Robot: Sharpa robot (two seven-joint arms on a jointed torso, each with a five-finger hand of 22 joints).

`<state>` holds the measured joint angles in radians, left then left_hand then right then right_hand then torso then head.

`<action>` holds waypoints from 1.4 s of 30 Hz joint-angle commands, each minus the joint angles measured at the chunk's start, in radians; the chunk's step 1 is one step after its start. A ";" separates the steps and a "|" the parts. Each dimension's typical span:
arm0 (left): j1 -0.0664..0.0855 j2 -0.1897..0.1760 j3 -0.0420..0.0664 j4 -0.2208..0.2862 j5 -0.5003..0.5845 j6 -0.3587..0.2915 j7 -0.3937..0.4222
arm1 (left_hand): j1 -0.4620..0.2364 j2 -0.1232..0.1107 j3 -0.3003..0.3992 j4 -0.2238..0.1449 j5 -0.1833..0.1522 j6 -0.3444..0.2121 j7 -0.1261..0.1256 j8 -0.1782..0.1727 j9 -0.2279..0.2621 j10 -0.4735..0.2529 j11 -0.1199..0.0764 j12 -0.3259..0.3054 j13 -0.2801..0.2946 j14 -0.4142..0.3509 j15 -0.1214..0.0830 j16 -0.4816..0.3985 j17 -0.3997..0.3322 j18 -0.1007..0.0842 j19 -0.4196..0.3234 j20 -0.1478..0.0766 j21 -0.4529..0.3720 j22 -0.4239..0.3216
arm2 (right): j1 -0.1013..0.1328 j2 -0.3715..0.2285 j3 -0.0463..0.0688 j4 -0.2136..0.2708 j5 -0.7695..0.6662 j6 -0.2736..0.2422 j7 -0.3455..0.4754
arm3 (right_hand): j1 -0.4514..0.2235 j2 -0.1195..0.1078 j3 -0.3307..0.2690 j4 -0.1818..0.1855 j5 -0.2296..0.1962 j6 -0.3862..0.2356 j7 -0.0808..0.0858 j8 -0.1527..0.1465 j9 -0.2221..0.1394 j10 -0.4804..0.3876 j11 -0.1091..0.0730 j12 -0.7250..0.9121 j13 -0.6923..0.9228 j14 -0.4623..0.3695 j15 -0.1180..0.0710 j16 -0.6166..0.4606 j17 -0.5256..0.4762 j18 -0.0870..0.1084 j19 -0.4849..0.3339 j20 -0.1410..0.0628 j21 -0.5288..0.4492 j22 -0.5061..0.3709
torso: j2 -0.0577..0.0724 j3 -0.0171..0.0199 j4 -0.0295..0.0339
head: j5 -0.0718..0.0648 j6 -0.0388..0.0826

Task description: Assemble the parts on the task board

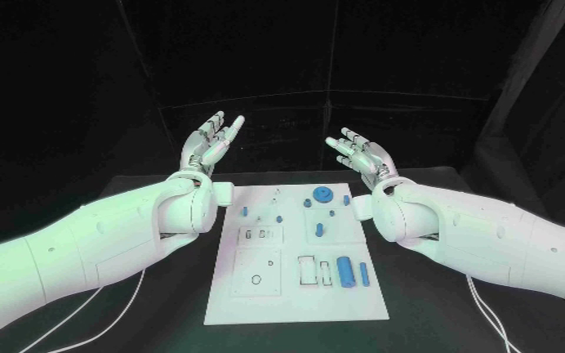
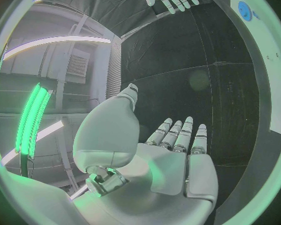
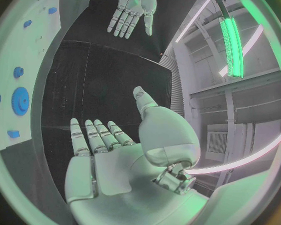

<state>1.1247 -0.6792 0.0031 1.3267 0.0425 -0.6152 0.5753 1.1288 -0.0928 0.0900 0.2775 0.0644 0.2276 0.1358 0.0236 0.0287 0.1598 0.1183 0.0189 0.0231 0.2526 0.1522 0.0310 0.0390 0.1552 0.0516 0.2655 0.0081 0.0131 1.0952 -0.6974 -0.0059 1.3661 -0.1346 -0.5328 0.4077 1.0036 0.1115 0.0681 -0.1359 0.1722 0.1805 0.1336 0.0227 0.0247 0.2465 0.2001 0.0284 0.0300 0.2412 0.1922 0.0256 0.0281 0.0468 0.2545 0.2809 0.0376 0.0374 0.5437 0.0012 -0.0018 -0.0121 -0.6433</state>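
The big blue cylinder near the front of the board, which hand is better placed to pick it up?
Probably the right hand. The big blue cylinder lies on the right half of the task board, nearer the right arm. Both hands hover open beyond the board; the left hand would have to cross over.

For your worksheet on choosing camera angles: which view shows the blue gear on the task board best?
The head view: the blue gear sits whole on the task board, among the other parts. The right wrist view shows it bent at the rim; the left wrist view catches it at the edge.
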 commanded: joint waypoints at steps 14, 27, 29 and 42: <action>0.009 -0.080 0.000 0.056 0.002 0.158 0.054 | 0.131 0.114 -0.019 -0.093 0.001 0.382 0.119 0.055 0.028 0.605 0.119 0.094 0.040 0.562 0.055 0.150 0.065 -0.002 0.559 0.026 0.226 0.106 | 0.081 0.006 -0.001 -0.113 -0.570 0.104 -0.046 | 0.269 -0.015 0.040 -0.150 0.070 0.715 0.096 0.106 0.045 0.751 -0.021 0.116 0.031 0.777 -0.043 0.136 0.038 0.140 0.516 -0.007 0.193 0.072 | 0.039 -0.0067 0.0060 | -0.001 0.003; 0.011 -0.138 0.000 0.140 -0.106 0.206 0.034 | 0.176 0.141 -0.008 -0.173 0.001 0.684 0.097 0.095 0.040 0.817 0.064 0.127 0.045 0.805 -0.016 0.192 0.098 0.031 0.806 -0.014 0.292 0.110 | 0.148 0.009 -0.001 -0.131 -0.858 0.153 -0.110 | 0.270 -0.045 0.109 -0.153 0.086 0.859 0.045 0.095 0.046 0.962 -0.090 0.104 0.036 1.027 -0.130 0.167 0.071 0.140 0.703 -0.091 0.277 0.087 | 0.104 -0.0111 0.0189 | -0.018 0.022; 0.011 -0.145 0.000 0.151 -0.128 0.219 0.030 | 0.175 0.140 -0.001 -0.179 0.001 0.699 0.092 0.096 0.039 0.839 0.057 0.129 0.046 0.833 -0.025 0.197 0.110 0.030 0.831 -0.022 0.297 0.109 | 0.156 0.012 -0.001 -0.133 -0.919 0.173 -0.141 | 0.274 -0.052 0.114 -0.152 0.075 0.870 0.041 0.093 0.046 0.979 -0.096 0.101 0.036 1.051 -0.138 0.172 0.078 0.140 0.721 -0.100 0.288 0.090 | 0.113 -0.0119 0.0202 | -0.020 0.022; 0.005 -0.170 0.000 0.232 -0.168 0.263 0.003 | 0.161 0.127 0.014 -0.189 0.000 0.729 0.082 0.090 0.037 0.891 0.042 0.126 0.049 0.894 -0.044 0.200 0.153 0.030 0.888 -0.042 0.301 0.104 | 0.175 0.040 0.000 -0.130 -1.319 0.313 -0.406 | 0.292 -0.118 0.087 -0.141 0.007 0.855 0.033 0.042 0.041 0.928 -0.103 0.043 0.034 1.271 -0.180 0.312 0.185 0.136 0.894 -0.180 0.447 0.164 | 0.169 -0.0150 0.0394 | -0.041 0.030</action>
<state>1.1292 -0.8502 0.0028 1.5505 -0.0924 -0.3923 0.5860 1.2890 0.0450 0.0998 0.0910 0.0649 0.9526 0.2177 0.1127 0.0673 1.0454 0.1607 0.1442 0.0705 1.1404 0.1074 0.2316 0.1909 0.1783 0.9298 0.2232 0.3062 0.1186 1.2659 -0.6592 -0.0072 1.2315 -1.2970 -0.2913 0.1077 1.2966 0.0020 0.1606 -0.2766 0.1837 1.0395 0.1679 0.0685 0.0669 1.1852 0.0978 0.0752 0.0647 1.4603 0.0121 0.3262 0.2046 0.1792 1.1407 0.1048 0.4760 0.1967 0.6945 -0.0127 0.0312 -0.0494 -0.6126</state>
